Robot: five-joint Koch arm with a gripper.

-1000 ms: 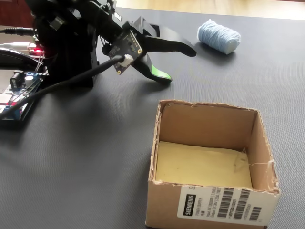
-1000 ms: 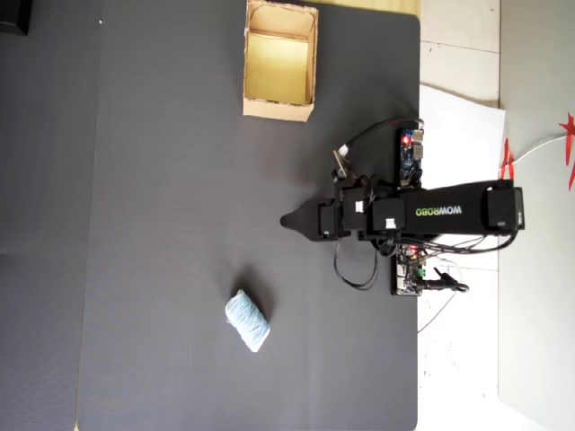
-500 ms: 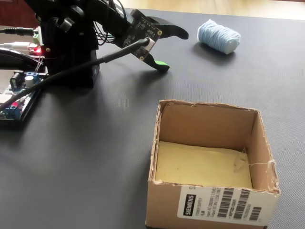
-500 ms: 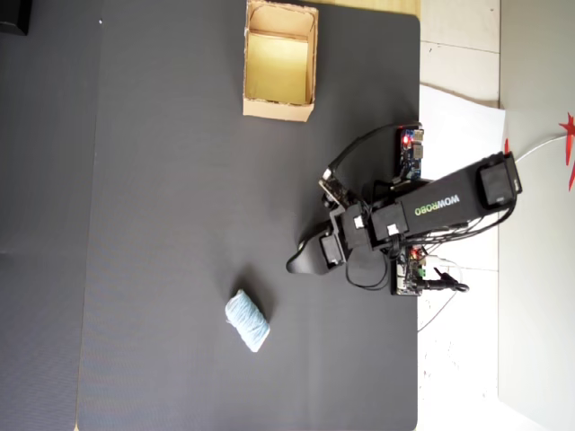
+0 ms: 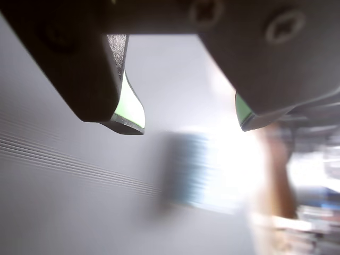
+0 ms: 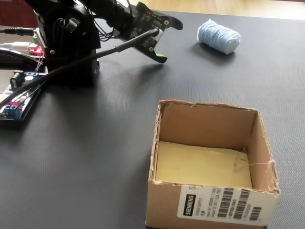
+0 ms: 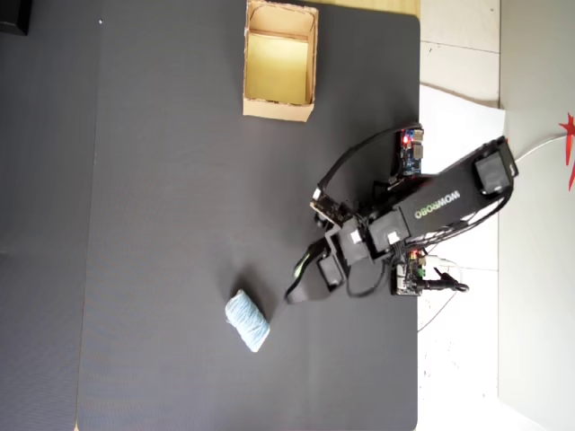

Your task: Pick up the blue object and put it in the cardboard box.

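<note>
The blue object (image 6: 218, 37) is a pale blue ribbed bundle lying on the dark mat, at the far right in the fixed view and low on the mat in the overhead view (image 7: 246, 321). In the wrist view it is a blur (image 5: 188, 170) below the jaws. My gripper (image 6: 170, 42) hovers to its left, apart from it, and is open with nothing between the green-padded fingers (image 5: 133, 109). Seen from overhead, the gripper (image 7: 295, 283) is just right of the bundle. The cardboard box (image 6: 167, 205) stands open-topped in the foreground, and at the top of the mat from overhead (image 7: 278, 109).
The arm's black base (image 6: 66, 52) and circuit boards with cables (image 6: 14, 102) sit at the left of the fixed view. The mat's right edge (image 7: 419, 359) runs beside the arm in the overhead view, with white floor beyond it.
</note>
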